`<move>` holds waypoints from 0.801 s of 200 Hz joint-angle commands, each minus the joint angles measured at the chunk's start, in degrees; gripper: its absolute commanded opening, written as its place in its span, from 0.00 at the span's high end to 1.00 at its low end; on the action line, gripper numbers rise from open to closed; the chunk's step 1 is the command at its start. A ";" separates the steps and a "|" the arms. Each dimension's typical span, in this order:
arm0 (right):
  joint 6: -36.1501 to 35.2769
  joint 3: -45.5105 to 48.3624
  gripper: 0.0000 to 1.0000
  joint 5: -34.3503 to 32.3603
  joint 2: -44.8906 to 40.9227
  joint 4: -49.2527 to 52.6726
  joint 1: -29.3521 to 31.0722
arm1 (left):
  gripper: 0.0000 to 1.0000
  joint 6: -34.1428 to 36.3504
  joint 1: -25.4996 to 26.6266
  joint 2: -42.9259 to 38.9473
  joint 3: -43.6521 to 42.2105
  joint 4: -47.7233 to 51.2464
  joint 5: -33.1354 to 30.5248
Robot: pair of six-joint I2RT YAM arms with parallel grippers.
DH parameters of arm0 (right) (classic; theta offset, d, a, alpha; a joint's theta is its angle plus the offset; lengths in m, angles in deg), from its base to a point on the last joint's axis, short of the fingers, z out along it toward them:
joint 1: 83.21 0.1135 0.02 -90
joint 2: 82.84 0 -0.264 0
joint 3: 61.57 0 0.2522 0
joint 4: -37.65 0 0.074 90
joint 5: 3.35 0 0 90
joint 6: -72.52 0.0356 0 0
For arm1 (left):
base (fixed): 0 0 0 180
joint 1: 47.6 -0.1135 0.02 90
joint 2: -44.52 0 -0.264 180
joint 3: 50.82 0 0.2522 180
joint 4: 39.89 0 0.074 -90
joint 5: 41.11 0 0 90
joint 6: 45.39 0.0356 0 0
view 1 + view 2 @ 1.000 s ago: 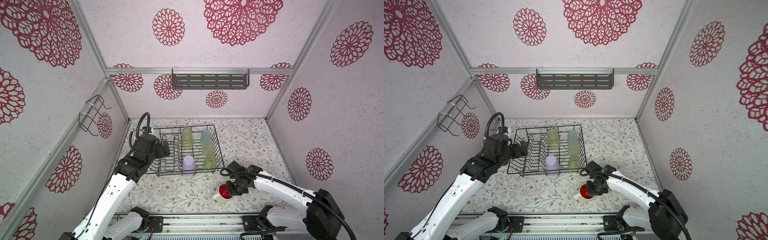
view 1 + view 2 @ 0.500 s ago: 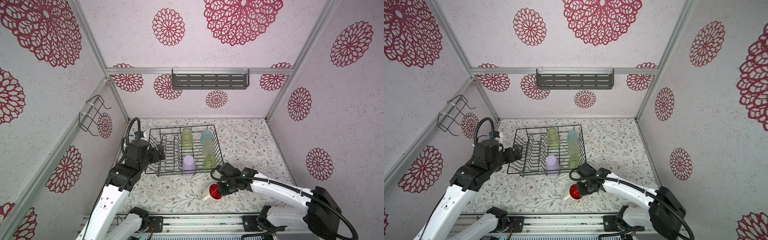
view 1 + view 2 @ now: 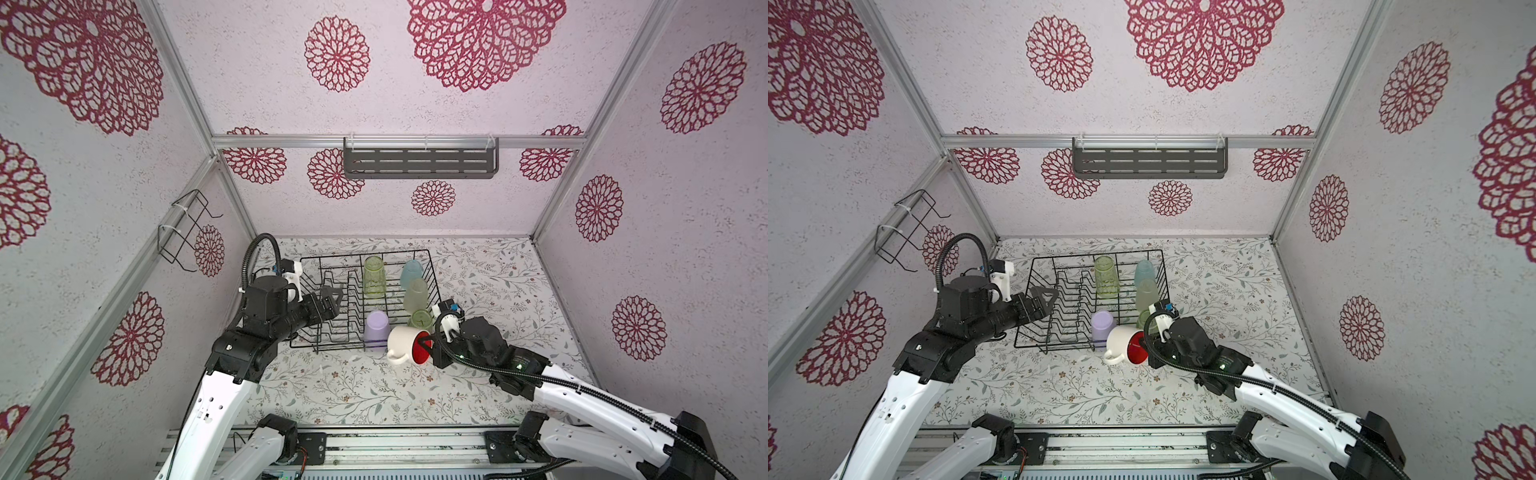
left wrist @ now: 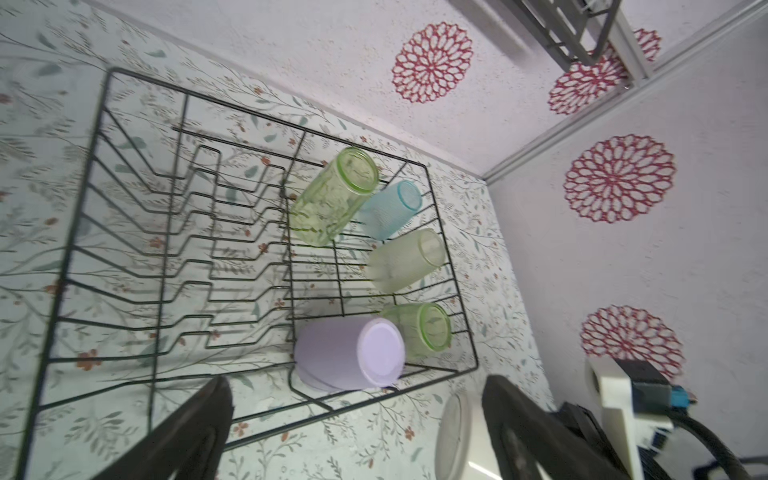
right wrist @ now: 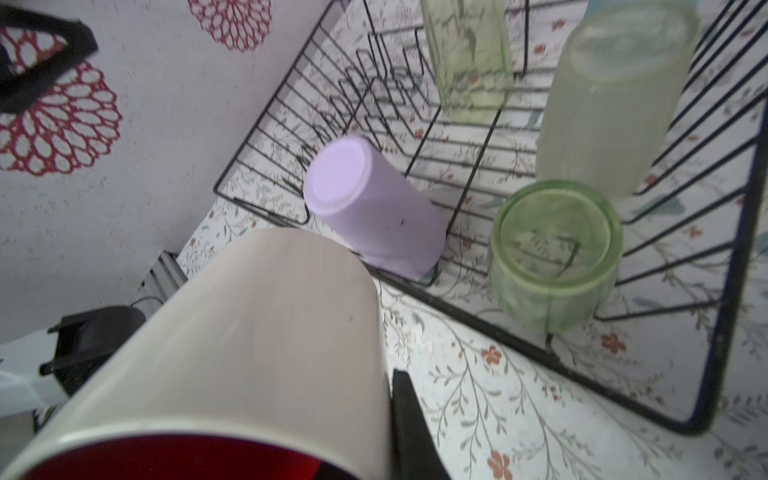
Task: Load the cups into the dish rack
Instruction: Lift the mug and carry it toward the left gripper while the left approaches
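The black wire dish rack (image 3: 353, 291) (image 3: 1071, 299) (image 4: 166, 249) (image 5: 519, 340) holds several upturned cups: a lilac tumbler (image 3: 377, 328) (image 4: 349, 357) (image 5: 374, 208), two clear-green glasses (image 3: 374, 276) (image 3: 420, 320), a frosted tumbler (image 3: 415, 295) and a light-blue cup (image 3: 411, 272). My right gripper (image 3: 426, 343) (image 3: 1144, 343) (image 5: 386, 399) is shut on the rim of the cream mug (image 3: 405, 343) (image 3: 1123, 343) (image 5: 270, 332). The mug hangs tipped on its side at the rack's near right corner, beside the lilac tumbler. My left gripper (image 3: 334, 297) (image 3: 1046, 299) (image 4: 359, 399) hovers open over the plate dividers, holding nothing.
A grey slotted shelf (image 3: 419, 164) hangs on the back wall. A small black wire holder (image 3: 187, 232) is fixed to the left wall. Walls stand close on three sides of the floral table (image 3: 353, 386).
My right gripper lifted the mug off the table and carried it left, up to the rack's near edge. The left gripper drew back, then returned over the dividers, open throughout.
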 commanded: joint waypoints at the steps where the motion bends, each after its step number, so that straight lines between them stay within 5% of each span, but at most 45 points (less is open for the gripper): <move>1: -4.22 -1.29 1.00 -8.36 -2.07 -19.38 0.27 | 0.03 -5.17 -0.46 1.83 1.01 -6.57 13.01; 42: -20.62 0.63 1.00 -15.76 -1.64 -35.54 0.13 | 0.03 -17.99 -0.80 9.48 0.48 -22.44 35.29; 60: -28.22 0.96 1.00 -15.45 -1.07 -40.94 0.05 | 0.03 -18.43 -0.13 14.58 3.45 -21.06 42.44; 93: -41.19 2.48 1.00 -11.87 -0.62 -49.72 -0.03 | 0.03 -15.70 0.60 16.57 5.23 -20.25 44.72; 117: -46.87 2.43 1.00 -2.90 -0.85 -50.20 -1.05 | 0.03 -15.37 1.24 17.14 4.52 -21.90 47.81; 160: -47.78 0.74 1.00 3.63 0.55 -51.38 -3.21 | 0.03 -11.88 6.39 18.96 3.64 -25.73 55.30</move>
